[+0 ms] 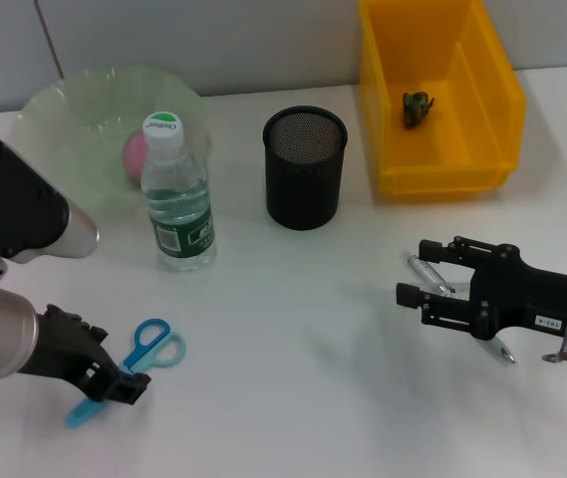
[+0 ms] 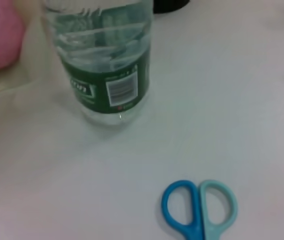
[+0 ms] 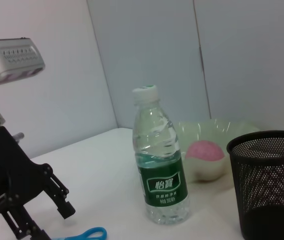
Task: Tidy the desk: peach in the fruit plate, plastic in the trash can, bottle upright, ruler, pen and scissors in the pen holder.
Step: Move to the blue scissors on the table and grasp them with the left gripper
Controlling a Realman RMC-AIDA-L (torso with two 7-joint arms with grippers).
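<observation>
Clear plastic bottle (image 1: 177, 194); black mesh holder (image 1: 305, 167).

Bottle (image 1: 177, 195) upright, clear with green label and white cap, just in front of the pale green fruit plate (image 1: 64, 115). Pink peach (image 1: 136, 156) sits in the plate, behind the bottle. Black mesh pen holder (image 1: 305, 167) upright beside the bottle. Yellow trash can (image 1: 444, 164) holds a dark scrap (image 1: 418, 108). Blue scissors (image 1: 149, 347) lie flat, handles toward the bottle. Pen (image 1: 430, 276) lies partly under my right pincer (image 1: 412, 273).
</observation>
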